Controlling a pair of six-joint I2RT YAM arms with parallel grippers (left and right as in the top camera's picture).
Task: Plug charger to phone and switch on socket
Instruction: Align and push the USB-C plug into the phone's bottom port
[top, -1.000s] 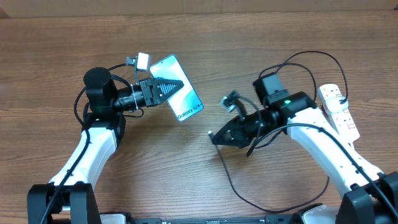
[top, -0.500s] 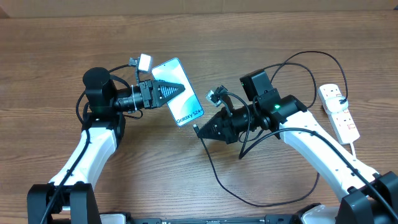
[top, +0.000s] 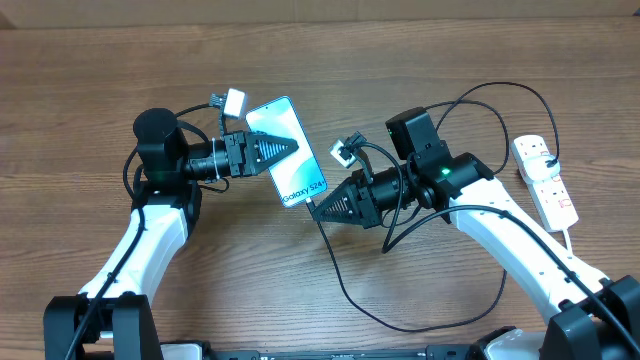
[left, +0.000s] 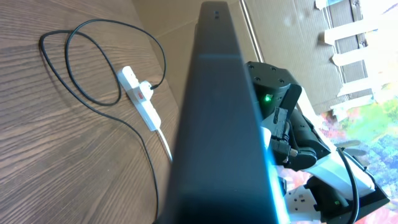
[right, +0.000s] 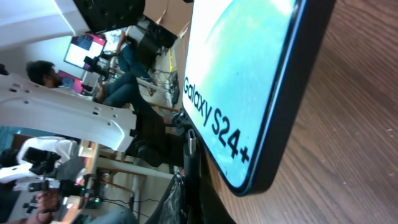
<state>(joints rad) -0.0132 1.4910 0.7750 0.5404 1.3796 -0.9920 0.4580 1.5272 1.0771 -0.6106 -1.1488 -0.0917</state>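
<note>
At the middle of a wooden tabletop (top: 80, 60), the two arms meet from either side around the phone (top: 302, 172). The left gripper (top: 286, 147) is clamped on the phone across its thickness, and the left wrist view is filled by the phone's dark edge. The light blue-teal screen faces up, and the end printed "Galaxy S24+" points toward the right arm. The phone is lifted off the tabletop.

The right gripper (top: 321, 207) is closed around the charger (right: 191, 143), whose small plug tip sticks out from between the fingers. In the right wrist view, the tip sits just beside the printed end of the phone; whether it touches the frame is unclear.

From the right gripper, the thin black cable trails toward the near edge of the tabletop in a wide loop, and another loop arcs behind the right arm to the socket (top: 545, 178). The socket lies flat, well apart from the phone, at the far right. The position of its red switches cannot be made out.
</note>
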